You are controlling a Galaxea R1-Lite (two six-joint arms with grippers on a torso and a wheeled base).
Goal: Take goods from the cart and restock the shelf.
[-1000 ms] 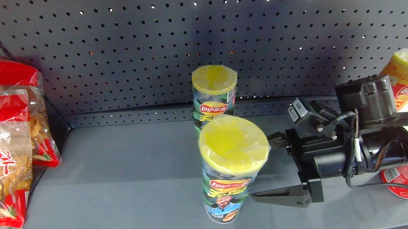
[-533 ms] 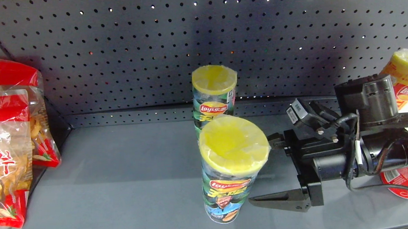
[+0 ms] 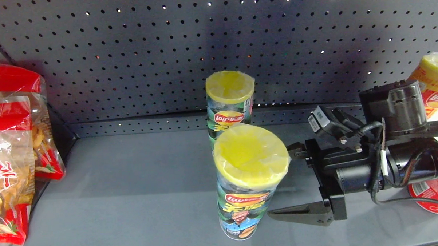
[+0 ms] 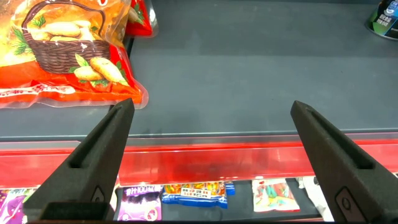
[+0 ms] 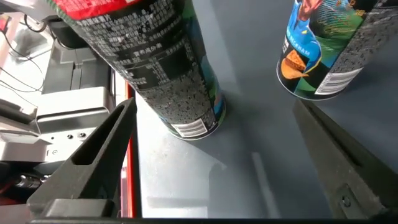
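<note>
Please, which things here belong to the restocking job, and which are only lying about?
Job: front green cardboard crisp tube with yellow lid; identical rear tube; open right gripper beside the front tube; grey metal shelf.
Lying about: red plastic snack bags at the shelf's left; orange yellow-lidded tube behind the right arm.

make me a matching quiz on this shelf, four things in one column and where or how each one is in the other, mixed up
1 front chip can
2 rear chip can
3 red snack bags
4 right gripper

A left end of the shelf
B closest to the pegboard wall
C open, right of the front chip can
D directly in front of another can

Pairs: 1-D, 2-B, 3-A, 4-C
</note>
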